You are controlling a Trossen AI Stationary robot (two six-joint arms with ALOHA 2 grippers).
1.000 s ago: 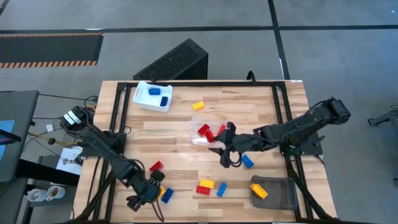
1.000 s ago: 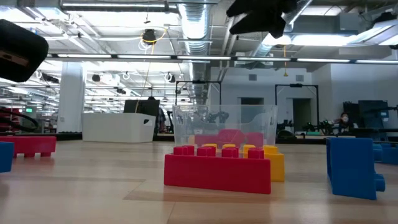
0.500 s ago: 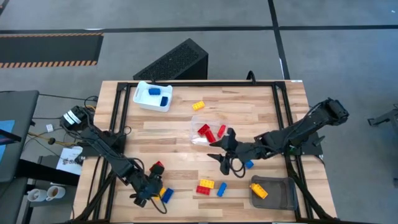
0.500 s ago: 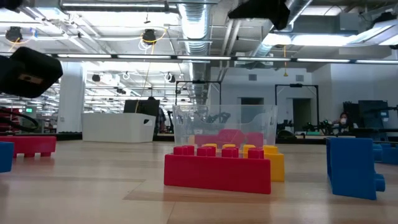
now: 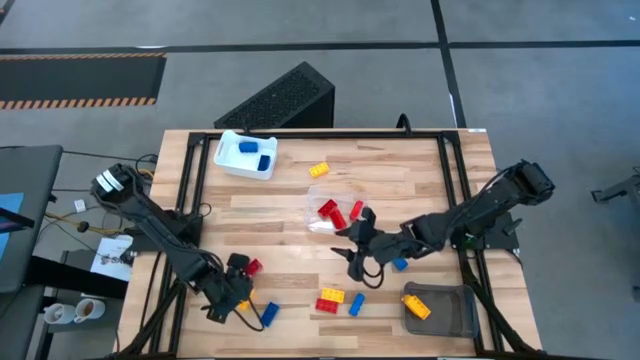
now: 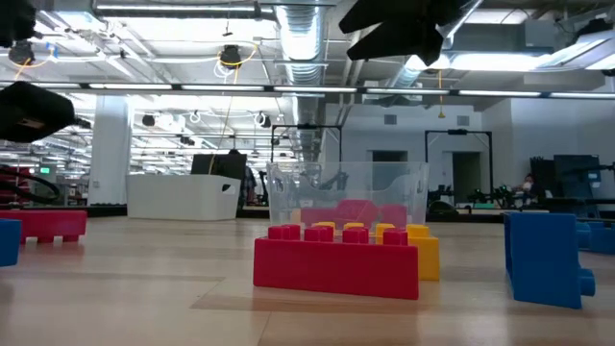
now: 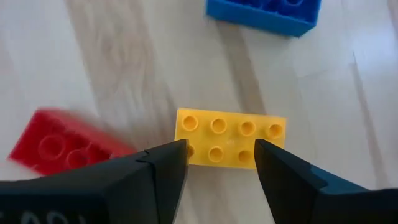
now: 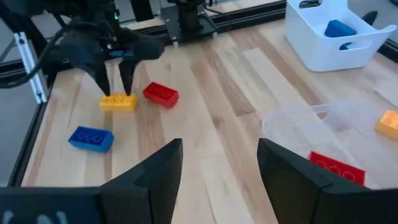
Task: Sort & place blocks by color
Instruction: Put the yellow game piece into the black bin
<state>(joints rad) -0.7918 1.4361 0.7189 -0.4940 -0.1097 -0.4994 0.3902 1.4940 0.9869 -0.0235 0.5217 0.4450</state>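
My left hand point(image 7: 217, 163) is open, over the yellow brick point(image 7: 229, 138); its long axis crosses my fingers. Right hand point(image 5: 352, 257) open, far off.

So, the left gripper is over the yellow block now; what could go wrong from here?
1. The left gripper is above the yellow block near one long edge, fingers not yet touching, so lowering may press it off-centre and tilt it.
2. The red block lies close beside that gripper's finger; it may get pushed.
3. The right gripper hangs open over the table middle near the clear tray; carrying the block across could bring the arms close.
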